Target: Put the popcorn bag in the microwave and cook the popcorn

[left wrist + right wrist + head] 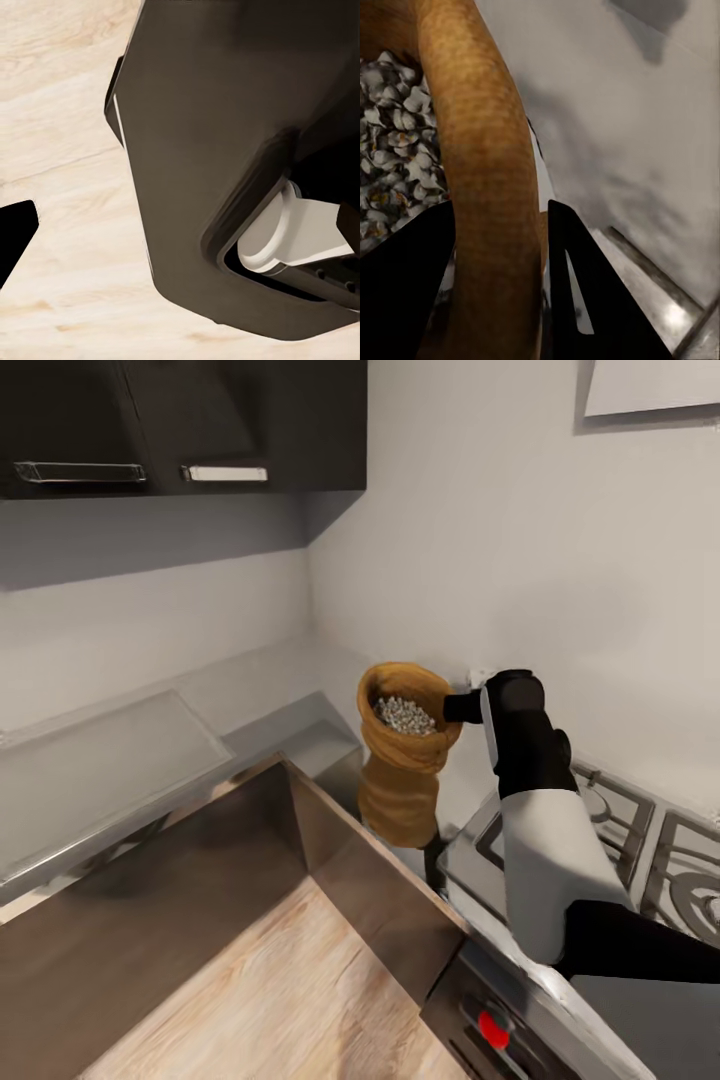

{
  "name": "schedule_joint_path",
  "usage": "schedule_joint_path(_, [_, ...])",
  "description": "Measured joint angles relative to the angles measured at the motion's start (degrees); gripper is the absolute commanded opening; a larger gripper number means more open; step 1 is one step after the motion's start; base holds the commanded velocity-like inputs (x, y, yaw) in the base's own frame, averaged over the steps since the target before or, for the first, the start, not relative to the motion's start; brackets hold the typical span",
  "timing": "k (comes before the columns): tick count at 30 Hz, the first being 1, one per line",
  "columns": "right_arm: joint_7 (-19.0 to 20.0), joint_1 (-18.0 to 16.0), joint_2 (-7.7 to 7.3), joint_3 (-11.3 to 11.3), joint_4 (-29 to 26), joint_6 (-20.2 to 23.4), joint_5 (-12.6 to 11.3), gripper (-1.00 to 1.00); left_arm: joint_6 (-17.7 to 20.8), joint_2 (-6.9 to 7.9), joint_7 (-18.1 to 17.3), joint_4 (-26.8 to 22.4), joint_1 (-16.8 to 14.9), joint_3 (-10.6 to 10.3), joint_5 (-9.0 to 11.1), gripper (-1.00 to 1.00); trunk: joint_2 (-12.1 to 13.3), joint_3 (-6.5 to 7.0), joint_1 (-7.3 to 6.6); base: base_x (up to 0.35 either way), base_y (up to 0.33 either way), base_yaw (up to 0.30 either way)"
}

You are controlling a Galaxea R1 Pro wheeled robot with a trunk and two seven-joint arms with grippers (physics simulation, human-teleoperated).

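The tan-brown popcorn bag hangs upright in the air by the wall corner, between the grey countertop and the gas hob. Pale popcorn fills its open mouth. My right gripper is shut on the bag's thick rolled rim from the hob side. In the right wrist view the rim runs between the two dark fingers of the gripper, with the popcorn beside it. A dark fingertip of my left gripper shows over the floor. The microwave is out of view.
The gas hob with grey grates lies under my right arm, a red knob on its front. Dark cabinet fronts drop to the light wood floor. Dark wall cupboards hang above. The robot's dark base stands on the floor.
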Motion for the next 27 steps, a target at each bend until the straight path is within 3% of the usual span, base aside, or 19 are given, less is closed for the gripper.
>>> schedule_joint_path(4, [2.2,0.0,0.0,0.0,-4.8,0.0,0.0,-1.0,0.0,0.0,0.0,0.0,0.0,0.0,0.0,1.0,0.0,0.0,0.0,-0.335,0.098,0.0])
schedule_joint_path(5, [2.4,0.0,0.0,0.4,-5.7,0.0,-0.1,-1.0,0.0,0.0,0.0,0.0,0.0,0.0,0.0,1.0,0.0,0.0,0.0,-0.335,0.098,0.0])
schedule_joint_path(6, [4.3,0.0,0.0,2.2,-6.6,0.0,-0.7,-1.0,0.0,0.0,0.0,0.0,0.0,0.0,0.0,1.0,0.0,0.0,0.0,-0.335,0.098,0.0])
schedule_joint_path(27, [5.2,0.0,0.0,2.7,-6.7,0.0,0.0,-1.0,0.0,-0.12,0.0,0.1,0.0,0.0,-0.1,1.0,0.0,0.0,0.0,-0.334,0.105,0.0])
